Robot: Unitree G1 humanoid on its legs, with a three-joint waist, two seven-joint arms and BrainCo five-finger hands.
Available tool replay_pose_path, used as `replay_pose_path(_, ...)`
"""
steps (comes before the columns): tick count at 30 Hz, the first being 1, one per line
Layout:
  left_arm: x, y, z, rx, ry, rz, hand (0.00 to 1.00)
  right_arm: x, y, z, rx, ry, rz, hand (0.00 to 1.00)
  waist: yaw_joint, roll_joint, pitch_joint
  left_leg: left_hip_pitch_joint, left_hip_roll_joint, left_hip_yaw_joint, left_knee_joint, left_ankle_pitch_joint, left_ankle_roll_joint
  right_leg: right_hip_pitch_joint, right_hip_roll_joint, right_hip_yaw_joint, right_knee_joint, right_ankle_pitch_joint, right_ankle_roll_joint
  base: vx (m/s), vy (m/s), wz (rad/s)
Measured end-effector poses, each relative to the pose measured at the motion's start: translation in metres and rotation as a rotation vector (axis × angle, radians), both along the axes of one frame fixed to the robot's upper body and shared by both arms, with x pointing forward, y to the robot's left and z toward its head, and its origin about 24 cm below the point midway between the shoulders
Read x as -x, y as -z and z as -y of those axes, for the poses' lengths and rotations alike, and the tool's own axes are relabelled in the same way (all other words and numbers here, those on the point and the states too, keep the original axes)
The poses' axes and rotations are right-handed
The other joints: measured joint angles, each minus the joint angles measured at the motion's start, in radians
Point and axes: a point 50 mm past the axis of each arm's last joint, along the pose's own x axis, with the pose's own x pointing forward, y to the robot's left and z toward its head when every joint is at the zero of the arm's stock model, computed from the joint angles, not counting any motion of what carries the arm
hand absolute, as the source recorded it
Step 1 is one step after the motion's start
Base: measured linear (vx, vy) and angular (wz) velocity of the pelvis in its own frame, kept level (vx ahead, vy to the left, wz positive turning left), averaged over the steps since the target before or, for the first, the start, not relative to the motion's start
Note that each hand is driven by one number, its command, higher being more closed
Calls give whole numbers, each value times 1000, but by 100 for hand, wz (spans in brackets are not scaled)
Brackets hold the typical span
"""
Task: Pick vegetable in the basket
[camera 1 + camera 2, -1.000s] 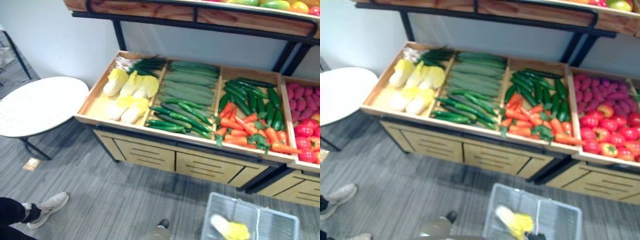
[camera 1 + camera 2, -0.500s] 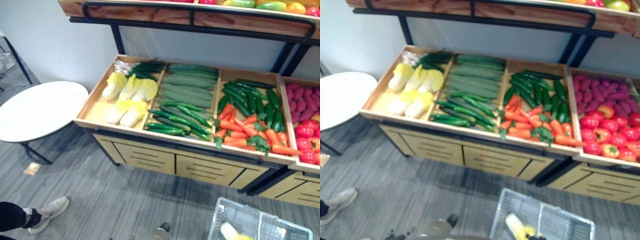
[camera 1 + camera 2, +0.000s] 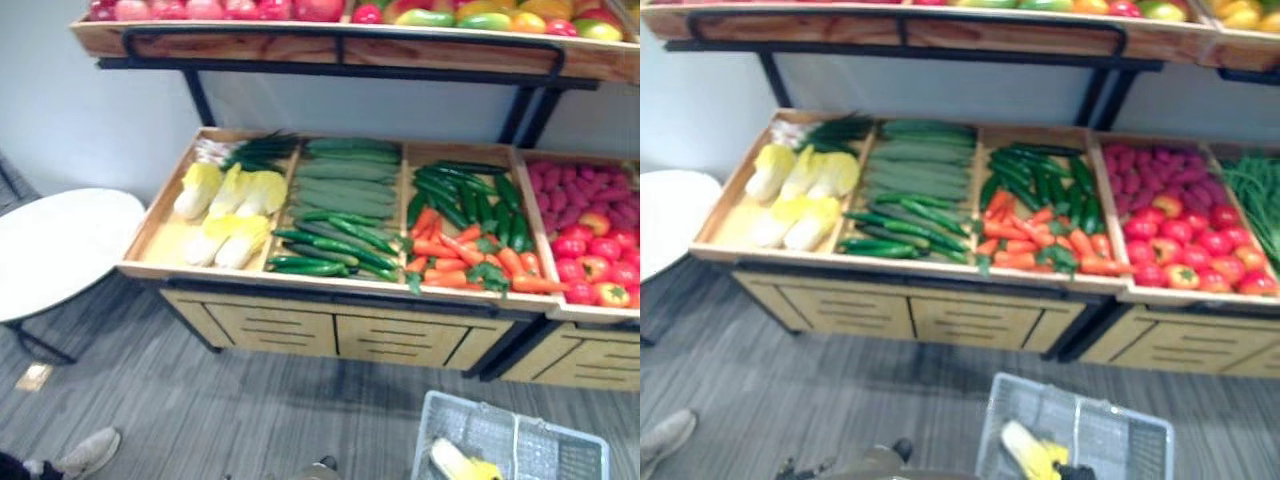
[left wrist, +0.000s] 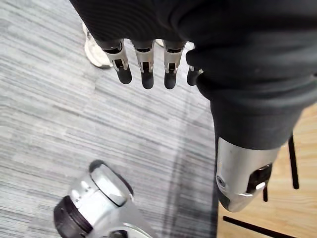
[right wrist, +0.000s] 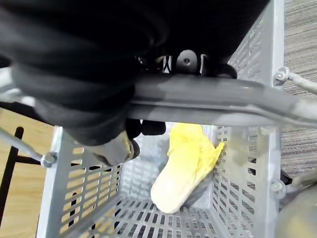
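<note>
A grey mesh basket (image 3: 510, 447) hangs low over the floor in front of the stand, with one pale yellow cabbage (image 5: 185, 166) lying in it, also visible as cabbage (image 3: 1028, 450). My right hand (image 5: 184, 62) is shut on the basket's grey handle (image 5: 223, 101), fingers curled over the bar. My left hand (image 4: 143, 64) hangs over the grey floor with straight fingers, holding nothing. On the wooden stand lie more cabbages (image 3: 225, 195), long cucumbers (image 3: 345, 185), small green cucumbers (image 3: 325, 240) and carrots (image 3: 460, 255).
Further right on the stand are red tomatoes (image 3: 1185, 240) and purple-red tubers (image 3: 1150, 170); an upper shelf (image 3: 330, 45) carries fruit. A white round table (image 3: 55, 250) stands left of the stand. A person's shoe (image 3: 85, 455) is on the floor at lower left.
The camera has swung right and upward, so the stand's right end and the upper shelf show more. The basket with the cabbage still hangs from my right hand.
</note>
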Motion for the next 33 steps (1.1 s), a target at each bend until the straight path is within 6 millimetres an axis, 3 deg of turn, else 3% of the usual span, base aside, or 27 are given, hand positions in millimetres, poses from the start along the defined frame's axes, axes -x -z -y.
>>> replay_pose_path(1, 4, 1, 0, 4, -5, -12, 0, -1, 0, 0, 2, -4, 6, 100, -2, 0, 0, 7, 7, 20, -4, -2, -1, -9, 2, 23, 3, 0, -1, 8, -22, -91)
replay_pose_path(3, 13, 3, 4, 24, -16, -44, 0, -5, -3, 2, 15, -16, 35, 100, -38, 0, -2, 26, 28, 81, -16, -9, -2, -42, 7, 93, 13, 0, -7, 15, -12, -82)
replay_pose_path(8, 12, 3, 2, 28, 0, -40, 0, 3, -3, 4, 25, -43, 17, 100, -101, 0, -14, 53, 43, 168, -15, -31, 0, -76, 9, 182, 20, 7, -7, 36, 13, -58)
replay_pose_path(14, 0, 3, 5, 30, 38, -19, 0, 11, -1, 3, 12, -40, -7, 100, -120, 11, -18, 64, 59, 274, -15, -57, 1, -131, 18, 289, 12, 26, -12, 25, 26, -52)
replay_pose_path(16, -2, 3, 5, 28, 41, -13, 0, 11, -1, 3, 10, -31, -4, 100, -148, 11, -18, 80, 67, 325, -17, -68, 1, -135, 28, 335, -7, 40, -14, 32, 22, -58)
replay_pose_path(22, -14, 2, 6, 18, 62, 9, 0, 18, -1, 7, 5, 28, -9, 100, -169, 19, -20, 105, 84, 440, -17, -101, -7, -164, 52, 447, -52, 75, -20, 16, 20, -62)
replay_pose_path(24, -16, 1, 7, 15, 75, 11, 0, 20, -1, 8, 4, 40, -11, 100, -193, 18, -15, 115, 84, 467, -17, -107, -7, -169, 54, 472, -52, 77, -19, 24, 19, -37)
replay_pose_path(33, -21, 1, 8, 15, 95, 19, 0, 20, -1, 10, 6, 47, -8, 100, -196, 20, -12, 139, 82, 547, -19, -128, -9, -201, 59, 551, -52, 94, -15, -1, 8, -27)
